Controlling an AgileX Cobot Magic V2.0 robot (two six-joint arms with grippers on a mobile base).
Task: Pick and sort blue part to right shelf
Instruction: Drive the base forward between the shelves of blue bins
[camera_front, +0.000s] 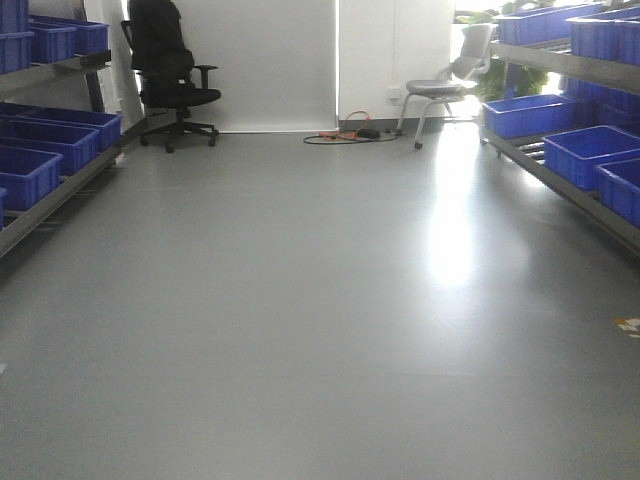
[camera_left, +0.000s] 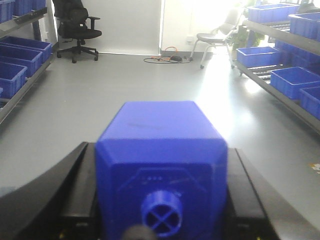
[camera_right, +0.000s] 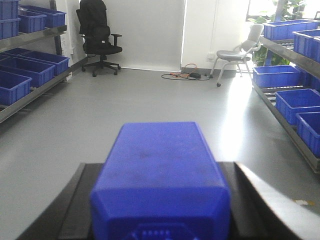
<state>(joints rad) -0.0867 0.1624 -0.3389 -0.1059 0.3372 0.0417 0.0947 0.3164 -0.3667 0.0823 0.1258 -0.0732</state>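
Blue part (camera_left: 160, 160) clamped by left fingers (camera_left: 75, 200) | right fingers (camera_right: 75, 210) clamp cropped blue block (camera_right: 160, 170)

My left gripper (camera_left: 160, 147) is clamped on the blue part (camera_left: 160, 180), black fingers (camera_left: 75, 195) against both its sides. The wrist is level and aimed down the aisle, with the black office chair (camera_left: 75, 22) ahead to its left. My right gripper (camera_right: 159, 165) grips a blue block (camera_right: 160, 145) the same way, level, chair also ahead-left.
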